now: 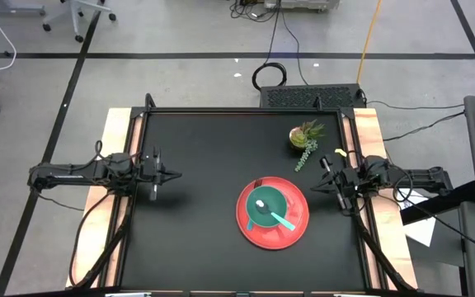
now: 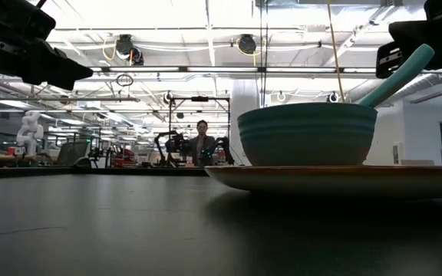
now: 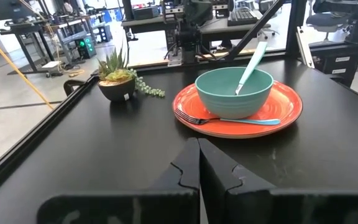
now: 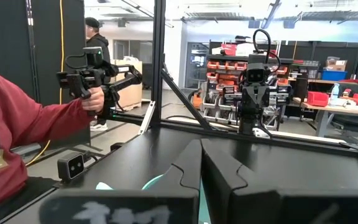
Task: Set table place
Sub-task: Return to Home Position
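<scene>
A round red plate [image 1: 272, 216] lies flat on the black table [image 1: 196, 247], right of centre. A teal bowl [image 3: 234, 92] stands on the plate, and a teal-handled spoon [image 3: 252, 65] leans in it, handle against the rim. A teal-handled fork [image 3: 229, 119] lies along the plate's rim beside the bowl. My left gripper [image 1: 170, 175] hovers shut at the table's left side, pointing at the plate from well short of it. My right gripper [image 1: 318, 187] hovers shut at the right edge, close beside the plate, touching nothing.
A small green potted plant [image 1: 305, 136] stands at the far right of the table, behind the plate. Pale wood strips [image 1: 115, 140] run along both short sides. Beyond the table, a person in a red sleeve [image 4: 17, 124] holds a hand-held device.
</scene>
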